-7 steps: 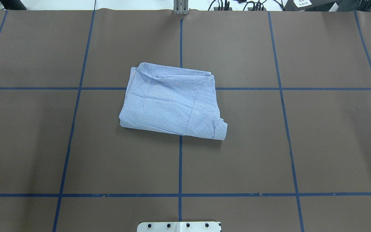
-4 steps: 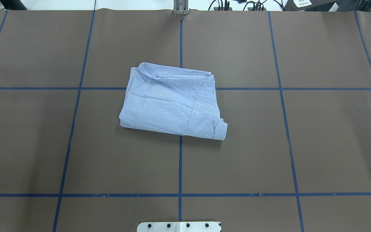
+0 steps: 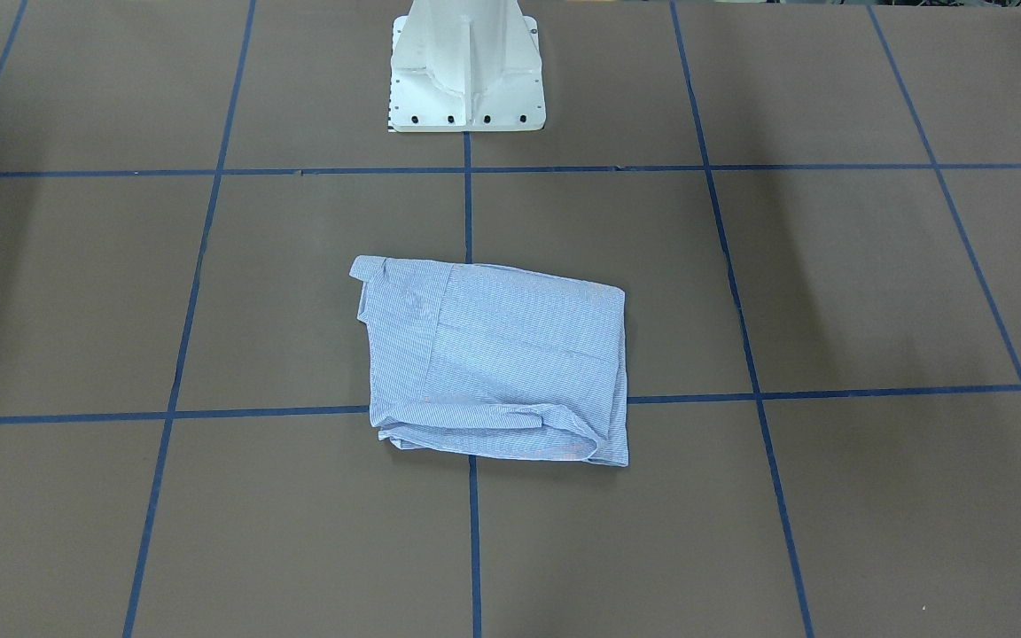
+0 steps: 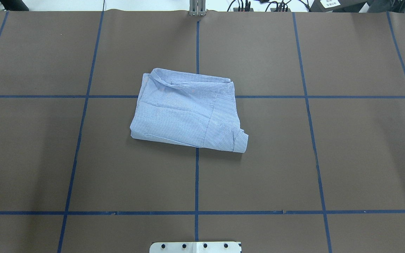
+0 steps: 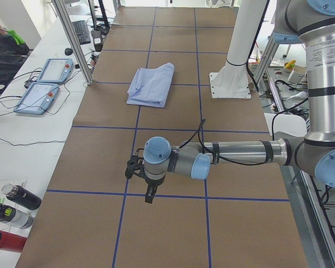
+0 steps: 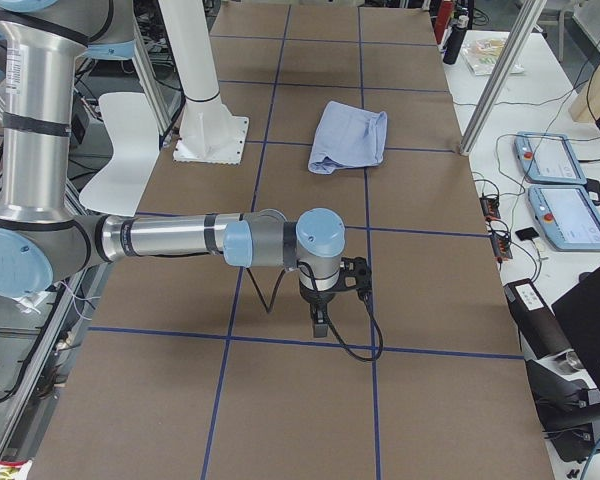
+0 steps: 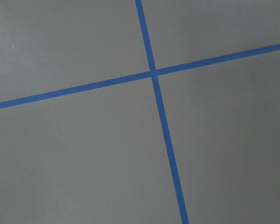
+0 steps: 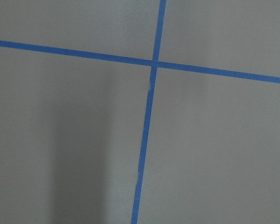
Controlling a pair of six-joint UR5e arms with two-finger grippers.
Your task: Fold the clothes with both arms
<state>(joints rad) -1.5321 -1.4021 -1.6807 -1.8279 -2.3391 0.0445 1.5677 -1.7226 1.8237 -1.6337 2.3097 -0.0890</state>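
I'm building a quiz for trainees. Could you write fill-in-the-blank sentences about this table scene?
The striped shirt lies ____ on the table.
The tape lines on the table are ____.
Of the left gripper and the right gripper, ____ touches the shirt.
Missing words: folded; blue; neither.
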